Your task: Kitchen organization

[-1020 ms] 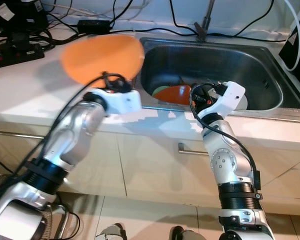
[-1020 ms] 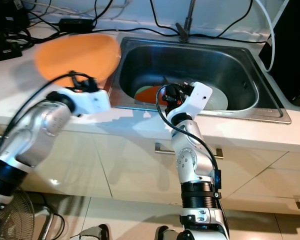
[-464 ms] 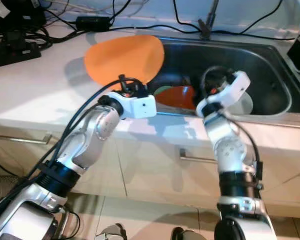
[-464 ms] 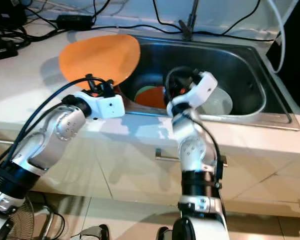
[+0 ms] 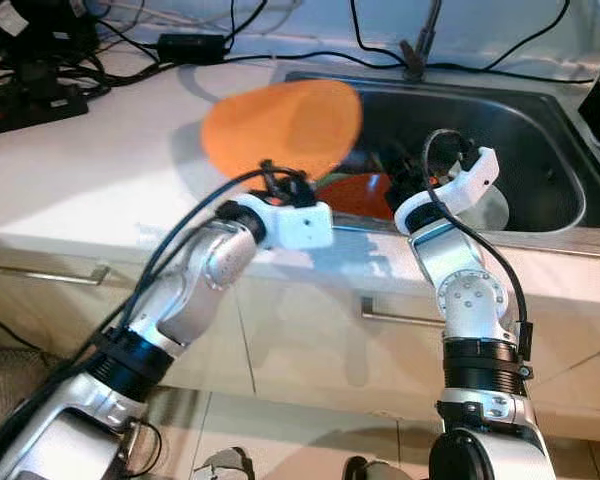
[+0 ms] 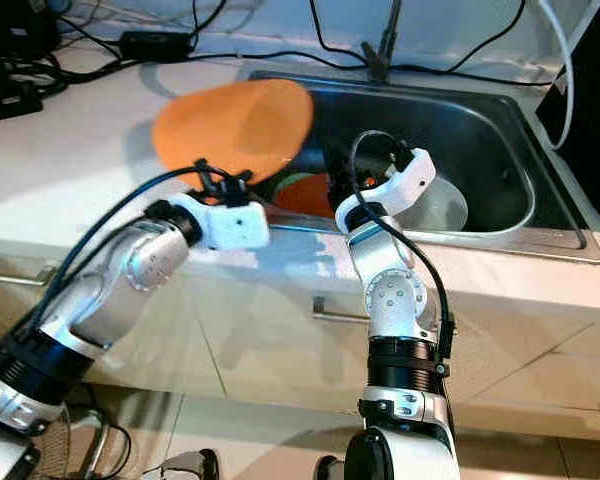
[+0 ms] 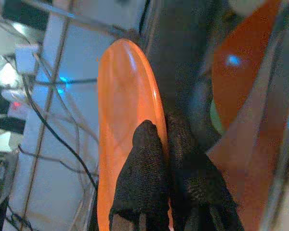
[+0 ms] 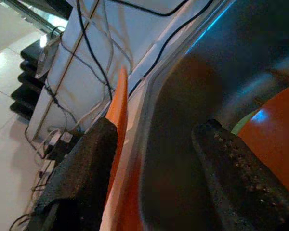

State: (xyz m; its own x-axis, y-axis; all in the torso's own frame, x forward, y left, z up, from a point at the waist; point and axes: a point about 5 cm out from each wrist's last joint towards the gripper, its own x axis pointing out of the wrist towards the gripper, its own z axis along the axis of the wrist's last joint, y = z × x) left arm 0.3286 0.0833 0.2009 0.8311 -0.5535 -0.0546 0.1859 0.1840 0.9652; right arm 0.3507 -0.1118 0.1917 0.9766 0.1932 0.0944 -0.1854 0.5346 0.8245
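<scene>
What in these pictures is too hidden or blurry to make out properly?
- Orange plate: blurred in the head views, so its surface detail is lost; the left gripper grips its rim.
- Dishes in the sink: an orange dish with green beneath, half hidden by the right arm and left wrist.
- Pale dish: hidden behind the right gripper, which is open.
- Tap: cut off by the top edge.

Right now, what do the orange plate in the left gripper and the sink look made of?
Orange plate: likely plastic, smooth and semi-glossy; thin rim with a soft highlight in the left wrist view. Sink: looks like stainless steel, brushed grey with streaky reflections. Left gripper is shut on the plate's edge.
</scene>
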